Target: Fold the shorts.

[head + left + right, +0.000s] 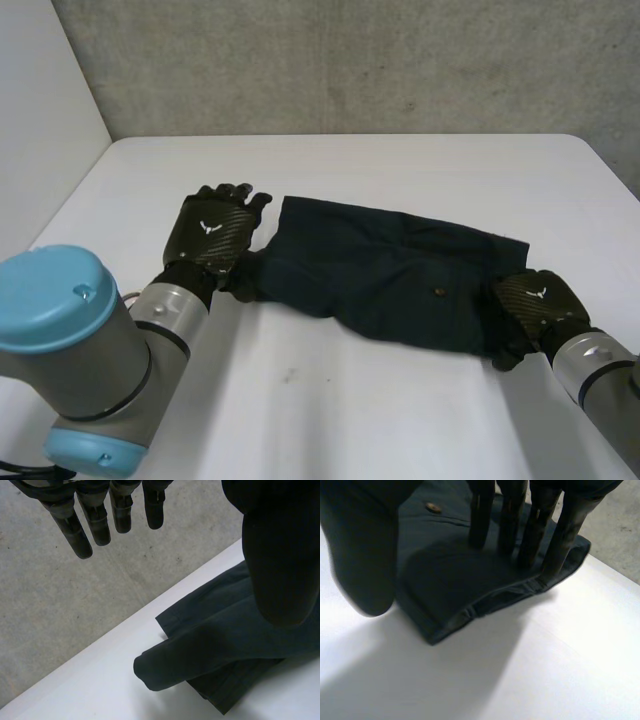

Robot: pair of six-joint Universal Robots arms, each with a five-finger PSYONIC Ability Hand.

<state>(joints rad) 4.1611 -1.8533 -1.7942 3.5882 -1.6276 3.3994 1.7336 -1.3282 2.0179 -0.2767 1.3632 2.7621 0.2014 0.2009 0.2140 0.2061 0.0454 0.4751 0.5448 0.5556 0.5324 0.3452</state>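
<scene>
Spotted the dark navy shorts (390, 280) lying flat across the middle of the white bench (330, 410), stretched sideways between the two hands. Looked doubled over already, going by the layered edge at the right end and a soft rolled lump at the left end. Noticed a small button (437, 292) facing up towards the right side. So probably one fold in, tbh, with at least one more crosswise fold left to bring the ends together, plus some smoothing of that lumpy left bit. Definitely couldn't call it finished.

Found the left hand (212, 240) right at the left end of the shorts, fingers (95, 525) straight and apart, sticking out past the cloth and gripping nothing. Couldn't tell about the palm touching the lump or not. Found the right hand (535, 300) at the opposite end, straight fingers (555, 545) sweeping just over the top layer by the edge, thumb off to the side, neither pressing nor pinching as far as visible.

Beyond that, just saw bare bench all round and a rough grey concrete wall (350, 60) behind. Figured the only real snag to be the right hand itself, moving over the very end needing lifting next.
</scene>
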